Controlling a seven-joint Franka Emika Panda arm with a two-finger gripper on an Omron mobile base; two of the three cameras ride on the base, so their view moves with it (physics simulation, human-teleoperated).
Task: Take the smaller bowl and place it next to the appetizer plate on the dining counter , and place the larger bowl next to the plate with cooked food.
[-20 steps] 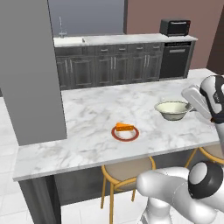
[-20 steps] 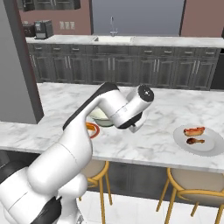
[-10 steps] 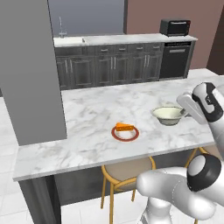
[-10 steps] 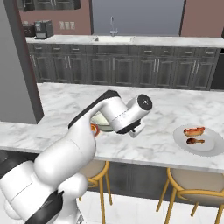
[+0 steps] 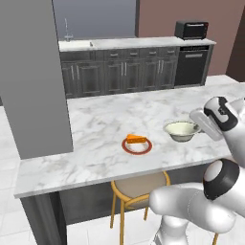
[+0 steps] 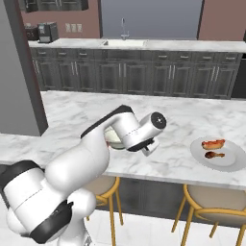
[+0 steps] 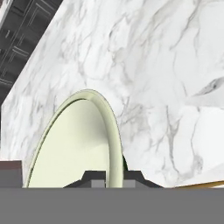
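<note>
At the near right of the island:
Pincer: gripper pinches the rim of the smaller bowl, one finger inside the wall, one outside.
Bowl: cream, pale green inside; upright at the dining counter surface; whether its foot touches the marble cannot be told.
Neighbour: appetizer plate, red-rimmed with an orange wedge, sits on the counter near the bowl, apart from it.
Further along: plate with cooked food, white, reddish-brown pieces, well apart on the same top.
Background: dark cabinets along the back wall.
</note>
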